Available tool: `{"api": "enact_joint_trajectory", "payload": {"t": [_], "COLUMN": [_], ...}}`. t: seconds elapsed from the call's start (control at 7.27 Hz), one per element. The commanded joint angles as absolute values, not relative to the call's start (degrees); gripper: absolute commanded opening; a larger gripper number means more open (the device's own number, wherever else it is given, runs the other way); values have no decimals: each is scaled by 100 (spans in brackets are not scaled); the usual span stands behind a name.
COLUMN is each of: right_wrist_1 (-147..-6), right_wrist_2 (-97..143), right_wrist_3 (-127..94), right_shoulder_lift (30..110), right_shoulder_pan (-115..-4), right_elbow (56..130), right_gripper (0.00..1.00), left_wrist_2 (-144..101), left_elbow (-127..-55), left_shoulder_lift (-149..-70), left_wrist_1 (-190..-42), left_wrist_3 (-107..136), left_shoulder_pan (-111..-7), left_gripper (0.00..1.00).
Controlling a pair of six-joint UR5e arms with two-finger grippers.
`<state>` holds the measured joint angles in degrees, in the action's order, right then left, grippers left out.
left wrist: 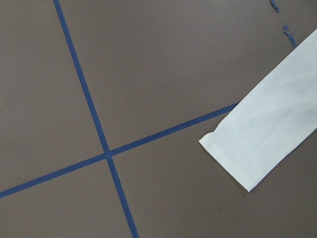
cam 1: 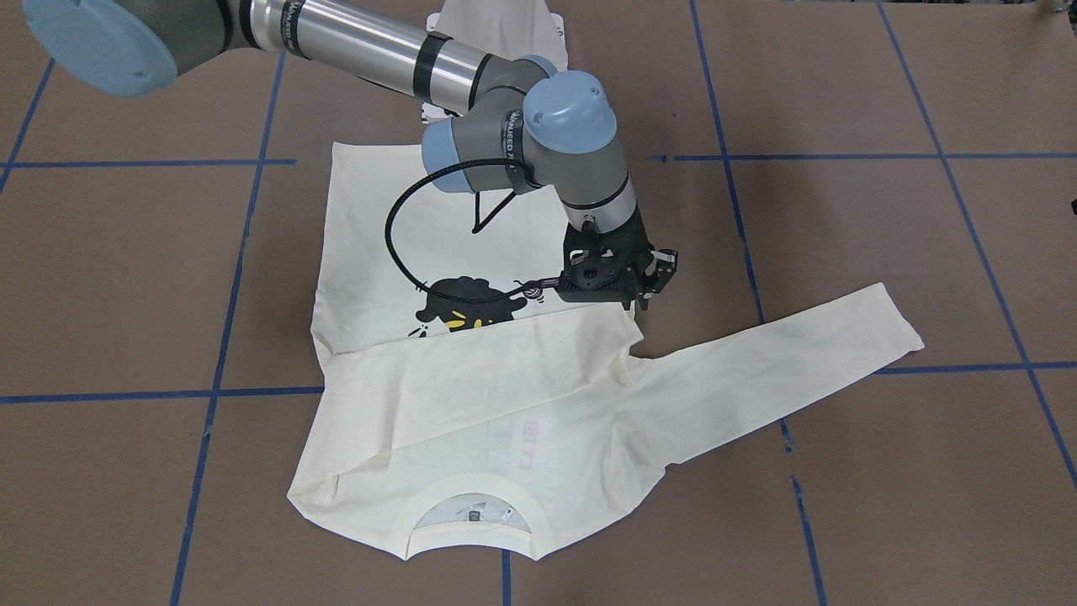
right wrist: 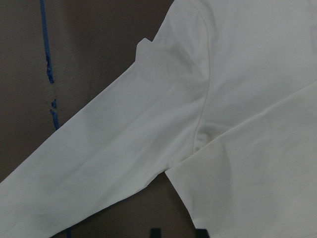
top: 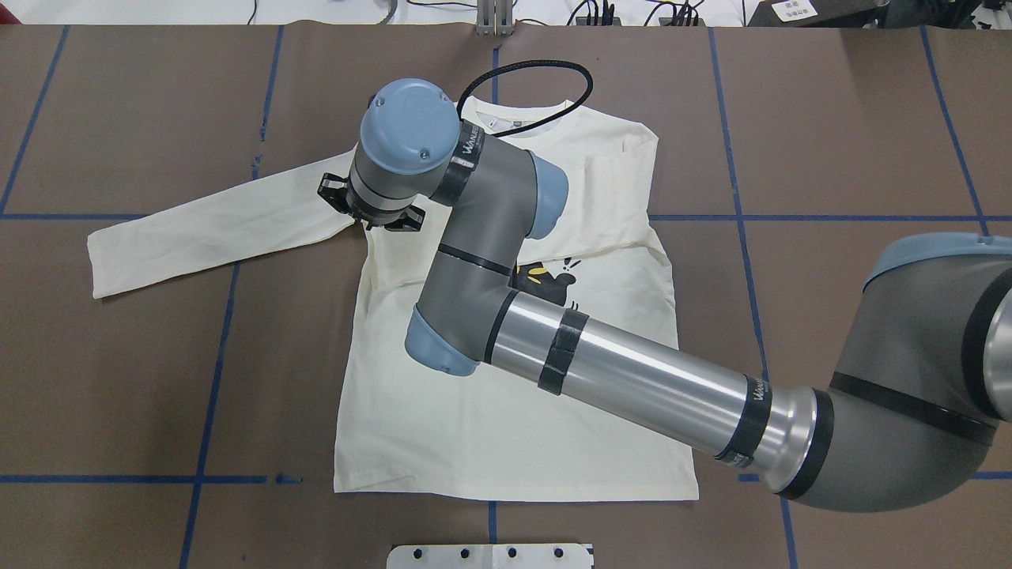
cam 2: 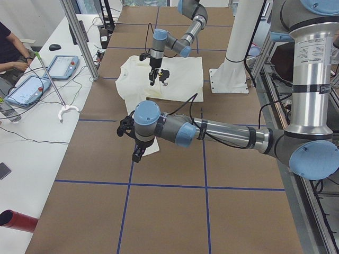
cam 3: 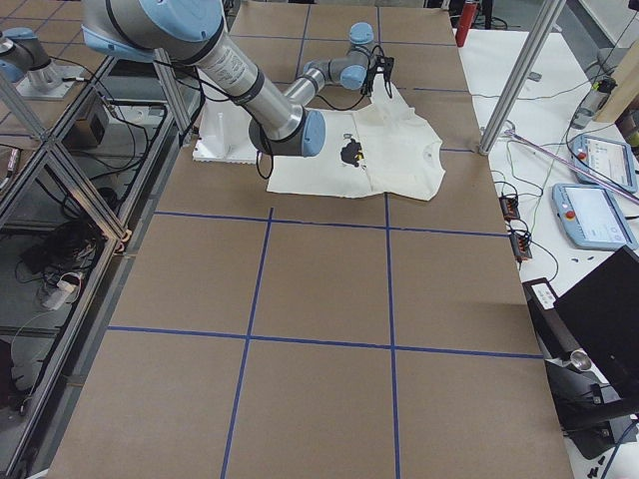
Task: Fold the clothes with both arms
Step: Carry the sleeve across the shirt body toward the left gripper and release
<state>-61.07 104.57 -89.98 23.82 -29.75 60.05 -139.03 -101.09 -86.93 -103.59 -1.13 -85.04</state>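
Right gripper [cam 1: 629,301] hovers slightly open above the T-shirt [cam 1: 505,379].

T-shirt [top: 506,427]: chest and most of the cat print [top: 545,280] are covered by the right arm [top: 632,371] in the overhead view. From the front, the print's collar-side part lies under a folded-over layer. The lettering [cam 1: 523,443] is only a faint blur through the cloth, unreadable. Right arm: shoulder end cut off at the overhead view's right edge. Right gripper [cam 1: 629,301]: partly hidden under its own wrist from overhead; its wrist view shows only two dark fingertips [right wrist: 155,232], apart, clipped by the bottom edge. Left gripper [cam 2: 136,154]: seen only in the left side view, small and dark; finger spacing cannot be told. Person [cam 2: 9,45]: cut off by that view's left edge.
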Motion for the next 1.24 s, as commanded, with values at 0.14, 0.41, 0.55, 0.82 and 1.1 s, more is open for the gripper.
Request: {"api": "enact_joint_trajectory", "payload": {"t": [0.14, 0.41, 0.55, 0.82, 1.1], "right_wrist_1": [-6161, -6545, -6617, -6583, -6565], "right_wrist_2": [10807, 11247, 11563, 12056, 12260], "right_wrist_3": [-9281, -9229, -9202, -8417, -7885], "right_shoulder_lift": [2912, 4203, 4854, 6023, 6721], "right_shoulder_pan": [-3215, -3723, -4040, -4533, -4798], "right_elbow": [6875, 8412, 8994, 9752, 10168], "right_gripper": [100, 100, 100, 100, 100], "left_wrist_2": [-13843, -13512, -13431, -13430, -13421], "left_elbow": [-8708, -7632, -7446, -7226, -7172], "left_shoulder_lift": [-9050, -9605, -9693, -9895, -9993], "left_wrist_1": [-12594, -13218, -13227, -13236, -13228], "left_wrist_3": [2654, 3469, 3576, 3743, 3841], "left_shoulder_pan": [-7387, -6788, -6724, -6541, -6373], "left_gripper": [100, 91, 86, 85, 83]}}
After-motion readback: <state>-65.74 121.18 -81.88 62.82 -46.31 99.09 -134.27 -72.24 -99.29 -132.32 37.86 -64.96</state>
